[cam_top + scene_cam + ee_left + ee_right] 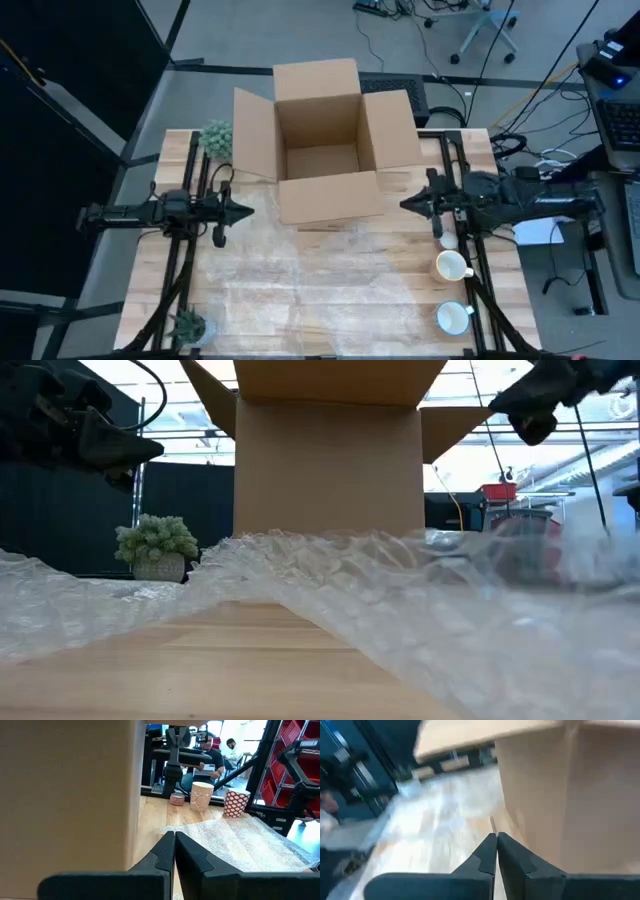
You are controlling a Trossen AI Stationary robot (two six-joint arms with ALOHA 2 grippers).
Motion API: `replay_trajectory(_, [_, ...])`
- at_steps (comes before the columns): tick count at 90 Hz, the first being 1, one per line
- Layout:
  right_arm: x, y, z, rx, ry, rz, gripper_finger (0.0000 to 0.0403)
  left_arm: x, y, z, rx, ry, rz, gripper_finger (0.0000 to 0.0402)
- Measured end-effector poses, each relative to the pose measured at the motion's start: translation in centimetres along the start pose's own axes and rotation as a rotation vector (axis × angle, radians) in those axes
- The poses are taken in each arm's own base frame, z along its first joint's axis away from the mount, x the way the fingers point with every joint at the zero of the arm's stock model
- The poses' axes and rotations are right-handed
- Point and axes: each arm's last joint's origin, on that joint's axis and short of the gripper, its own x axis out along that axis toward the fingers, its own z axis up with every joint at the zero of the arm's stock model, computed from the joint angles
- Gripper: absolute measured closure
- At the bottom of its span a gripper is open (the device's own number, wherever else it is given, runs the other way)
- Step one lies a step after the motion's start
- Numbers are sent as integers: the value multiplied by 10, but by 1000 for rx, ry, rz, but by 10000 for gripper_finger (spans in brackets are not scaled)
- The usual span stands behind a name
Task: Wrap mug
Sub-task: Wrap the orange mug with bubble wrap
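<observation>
high view is showing both arms hovering with nothing held: left gripper (247, 211) and right gripper (404, 205) pinched closed, mug (452, 265) sitting near the right gripper, beside bubble wrap (300, 275). wrapping isn't begun; next comes opening and grasping the mug.

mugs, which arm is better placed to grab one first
Right, probably. Both mugs stand at the table's right edge, just in front of the right claw. The left claw hangs across the bubble wrap, far from them. Both claws are shut.

open box (325, 150) mid-table, bubble wrap (310, 275) seemingly unobstructed
</observation>
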Motion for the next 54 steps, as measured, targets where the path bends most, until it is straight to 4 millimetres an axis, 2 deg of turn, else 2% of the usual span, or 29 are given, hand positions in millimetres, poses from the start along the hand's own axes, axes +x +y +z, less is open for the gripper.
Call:
replay_trajectory(16, [2, 8, 26, 74, 130, -42, 403, 0, 0, 0, 1, 1, 0, 402])
replay_trajectory(29, [-2, 12, 35, 171, 292, -84, 403, 0, 0, 0, 0, 3, 1, 402])
replay_trajectory(42, [-6, 19, 30, 252, 461, -134, 403, 0, 0, 0, 1, 4, 0, 402])
replay_trajectory(54, [-8, 25, 16, 334, 607, -200, 403, 0, 0, 0, 1, 4, 0, 402])
